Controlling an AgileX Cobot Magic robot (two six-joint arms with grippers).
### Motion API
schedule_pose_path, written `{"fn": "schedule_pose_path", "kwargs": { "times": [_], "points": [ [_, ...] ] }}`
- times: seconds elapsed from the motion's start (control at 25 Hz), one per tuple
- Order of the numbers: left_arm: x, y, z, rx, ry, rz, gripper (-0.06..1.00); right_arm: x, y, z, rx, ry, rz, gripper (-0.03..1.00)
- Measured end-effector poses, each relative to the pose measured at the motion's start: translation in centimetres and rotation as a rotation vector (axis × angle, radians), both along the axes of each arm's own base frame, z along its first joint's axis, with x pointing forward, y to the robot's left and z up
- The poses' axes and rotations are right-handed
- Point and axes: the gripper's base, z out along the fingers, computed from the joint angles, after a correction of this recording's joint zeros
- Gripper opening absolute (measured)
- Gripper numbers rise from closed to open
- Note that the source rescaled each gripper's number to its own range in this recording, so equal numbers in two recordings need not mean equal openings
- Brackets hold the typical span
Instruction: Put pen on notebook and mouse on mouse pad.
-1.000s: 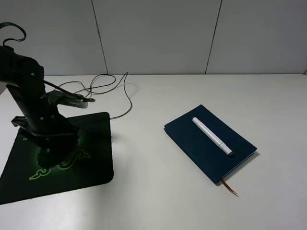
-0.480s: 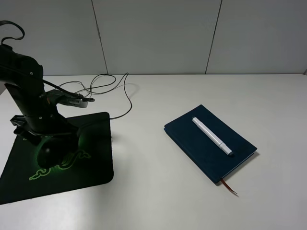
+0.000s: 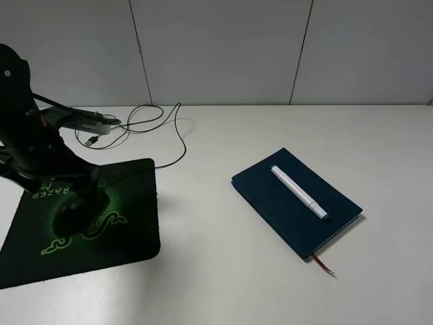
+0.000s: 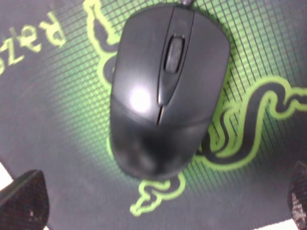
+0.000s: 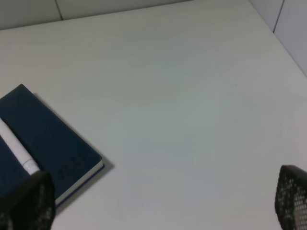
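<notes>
The black mouse point(image 3: 70, 215) point(image 4: 165, 86) rests on the green snake logo of the black mouse pad point(image 3: 128, 196) point(image 4: 268, 57). Its cable point(image 3: 177, 139) runs off the far edge of the pad. My left gripper point(image 4: 160, 199) point(image 3: 73, 193) hovers just above the mouse, open and empty, its fingertips point(image 4: 24, 201) wide of the mouse. The white pen point(image 3: 300, 192) point(image 5: 17, 151) lies diagonally on the navy notebook point(image 3: 284, 210) point(image 5: 43, 139). In its wrist view my right gripper point(image 5: 158, 201) is open over bare table beside the notebook; it does not show in the exterior high view.
The mouse cable loops on the table behind the pad, ending in a USB plug point(image 3: 91, 141). A reddish ribbon bookmark point(image 3: 325, 264) sticks out of the notebook's near end. The white table point(image 3: 216, 271) runs back to a grey panelled wall.
My left arm has lifted and drawn back to the left, uncovering the RAZER lettering. The mouse stays on the pad. Pen and notebook have not moved.
</notes>
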Motion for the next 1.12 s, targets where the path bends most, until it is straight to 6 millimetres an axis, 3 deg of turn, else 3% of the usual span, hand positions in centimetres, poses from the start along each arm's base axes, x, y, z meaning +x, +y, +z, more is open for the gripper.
{"fn": "schedule_pose_path", "kwargs": {
  "times": [0.48, 0.88, 1.12],
  "points": [
    [-4.6, 1.2, 7.3, -0.022, -0.083, 0.03, 1.0, 0.0, 0.0, 0.0, 0.0, 0.0, 0.0, 1.0],
    [-11.1, 3.0, 13.1, -0.057, -0.206, 0.055, 1.0, 0.0, 0.0, 0.0, 0.0, 0.0, 0.0, 1.0],
    [-15.5, 4.1, 15.9, -0.119, -0.402, 0.054, 1.0, 0.0, 0.0, 0.0, 0.0, 0.0, 0.0, 1.0]
  ]
}}
